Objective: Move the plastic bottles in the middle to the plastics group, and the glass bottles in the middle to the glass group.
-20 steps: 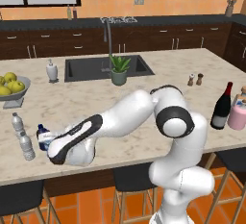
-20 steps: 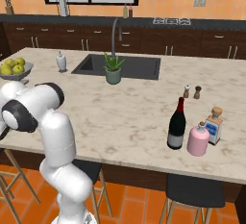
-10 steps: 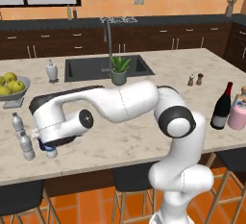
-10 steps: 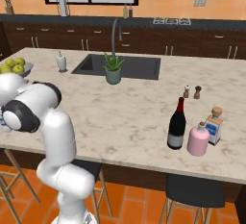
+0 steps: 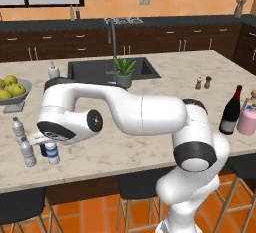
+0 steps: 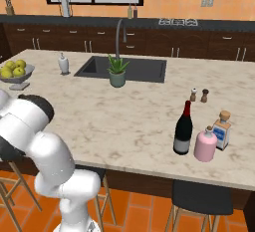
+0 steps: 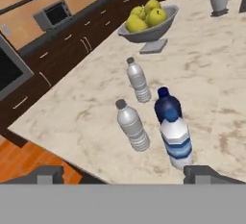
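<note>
The wine bottle (image 6: 183,131) is the biggest piece left to think about: it stands upright on the far end of the marble island (image 6: 129,121), just beside the squat pink container (image 6: 205,146), so the glass already looks gathered. It is likely heavy, rigid and slick, and breakable if tipped, so I would take it low on the straight body rather than by the thin red neck. At the other end, near the fruit bowl (image 7: 150,30), stand the four small bottles. The two greyish ribbed water bottles (image 7: 131,125) stand a little apart from each other, and close beside them is the opaque dark blue bottle (image 7: 167,105), with the white blue-capped bottle (image 7: 176,140) right in front of it, so close I cannot tell whether they touch. These plastics are probably light and a bit springy, easy to knock over or squash; the middle of the body is the place to pinch, gently. To my eye both already sit with the plastics group. The gripper (image 7: 129,174) hangs over this cluster with its fingers (image 7: 202,172) spread wide, empty, nothing between them and nothing touched; the blue-capped bottle stands nearest, just ahead of one fingertip.
</note>
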Controlling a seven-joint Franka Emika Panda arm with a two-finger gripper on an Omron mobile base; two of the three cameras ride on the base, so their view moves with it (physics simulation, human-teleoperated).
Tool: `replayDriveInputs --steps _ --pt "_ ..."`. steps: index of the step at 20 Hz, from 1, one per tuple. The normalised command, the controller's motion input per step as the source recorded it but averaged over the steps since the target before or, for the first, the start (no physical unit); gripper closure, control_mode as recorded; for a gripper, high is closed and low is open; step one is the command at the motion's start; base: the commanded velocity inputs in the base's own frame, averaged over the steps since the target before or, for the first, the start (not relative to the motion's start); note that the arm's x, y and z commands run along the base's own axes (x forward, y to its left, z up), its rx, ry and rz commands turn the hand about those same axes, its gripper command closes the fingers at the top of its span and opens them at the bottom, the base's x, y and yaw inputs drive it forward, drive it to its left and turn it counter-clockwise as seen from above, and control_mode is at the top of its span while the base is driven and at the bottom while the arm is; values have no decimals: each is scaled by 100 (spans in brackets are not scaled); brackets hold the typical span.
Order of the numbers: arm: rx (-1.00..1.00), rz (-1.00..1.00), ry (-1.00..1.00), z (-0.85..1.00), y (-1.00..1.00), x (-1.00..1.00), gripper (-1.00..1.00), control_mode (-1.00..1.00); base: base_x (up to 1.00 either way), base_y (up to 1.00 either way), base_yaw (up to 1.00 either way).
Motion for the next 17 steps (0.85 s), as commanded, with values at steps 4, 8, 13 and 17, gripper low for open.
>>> replayDriveInputs --steps 4,8,13,17 --pt "-7 0 0 46 -71 -27 -100 -100 0 0 0" --pt "-5 -4 5 48 -68 -14 -100 -100 0 0 0" --pt "-13 -15 11 55 -59 0 -100 -100 0 0 0" --pt "-19 -18 5 49 -59 -15 -100 -100 0 0 0"
